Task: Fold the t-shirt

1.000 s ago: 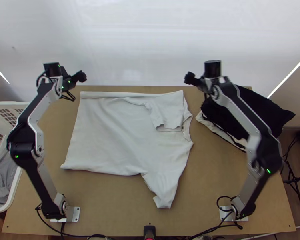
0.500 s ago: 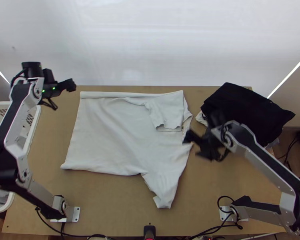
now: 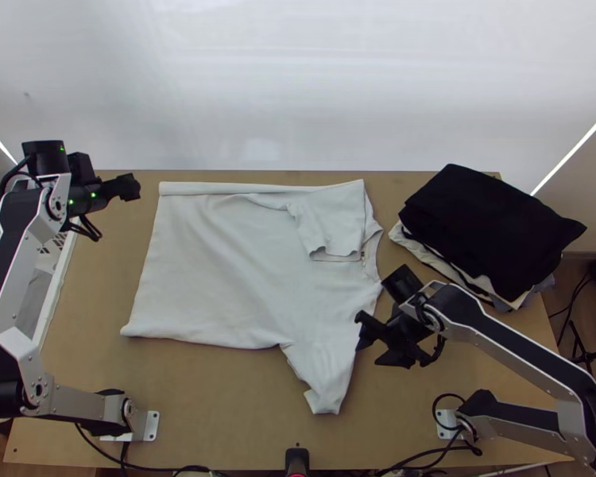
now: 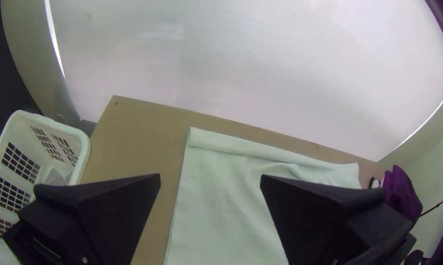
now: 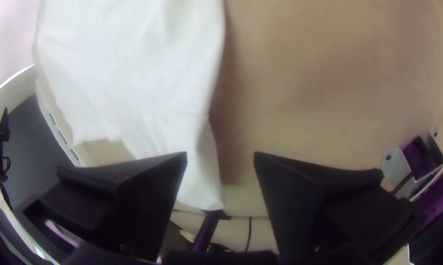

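the left arm (image 3: 16, 274), cut off at frame left, hides some basket (image 3: 57, 290). upper left, the left gripper (image 3: 128, 188) is spread; so is the right gripper (image 3: 367, 342), covering a bit of the central shirt (image 3: 226, 270). clothes (image 3: 489, 230) crowd upper right; bare table (image 3: 218, 397) lies below the shirt.

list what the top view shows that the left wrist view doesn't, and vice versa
Top view: the t-shirt's sleeve stretched toward the table's near edge, its collar, and the arms' bases.

Left wrist view: the left hand's two fingers standing apart at close range, and a small hole in a table corner.

Both: the t-shirt with its long far-side fold, the white basket, the table.
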Controlling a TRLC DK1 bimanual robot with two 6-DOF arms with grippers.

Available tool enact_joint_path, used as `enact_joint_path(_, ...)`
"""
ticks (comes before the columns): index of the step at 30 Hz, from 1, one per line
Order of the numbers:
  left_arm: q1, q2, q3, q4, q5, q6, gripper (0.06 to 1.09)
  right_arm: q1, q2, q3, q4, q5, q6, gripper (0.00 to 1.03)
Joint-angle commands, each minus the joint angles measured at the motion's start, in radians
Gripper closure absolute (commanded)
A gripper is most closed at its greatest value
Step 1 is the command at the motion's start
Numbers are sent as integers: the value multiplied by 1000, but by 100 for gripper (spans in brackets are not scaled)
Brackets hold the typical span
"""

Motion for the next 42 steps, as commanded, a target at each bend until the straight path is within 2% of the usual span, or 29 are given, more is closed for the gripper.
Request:
enact_joint_path(1,15,-47,-59,4,-13,11,10,58,37,-10,36,-7,8,46)
enact_joint_path(12,13,-50,-66,14,-13,24,10,101,134,34,147,13,-10,49)
enact_joint_path(15,21,-46,-106,-40,-15,82,10,101,154,48,150,56,-11,68)
enact_joint_path(16,21,-33,-126,-115,-18,151,10,99,155,51,148,74,-13,75)
enact_joint_path(17,22,-24,-166,-227,-61,226,10,98,155,54,148,91,-15,87)
enact_joint_path(18,28,-23,-186,-289,-70,278,10,96,152,53,148,91,-18,90)
enact_joint_path(19,56,-24,-230,-356,-115,373,10,93,137,51,142,116,-21,100)
enact_joint_path(22,102,-37,-286,-491,-161,518,10,90,120,47,142,122,-24,100)
enact_joint_path(27,122,-44,-316,-700,-187,610,10,85,118,44,142,125,-27,100)
enact_joint_path(31,127,-102,-487,-637,-199,697,10,85,117,47,142,125,-31,100)
enact_joint_path(37,74,-135,-611,-575,-202,688,11,84,111,44,142,133,-34,100)
enact_joint_path(42,45,-139,-635,-516,-161,665,11,85,106,42,142,134,-34,100)
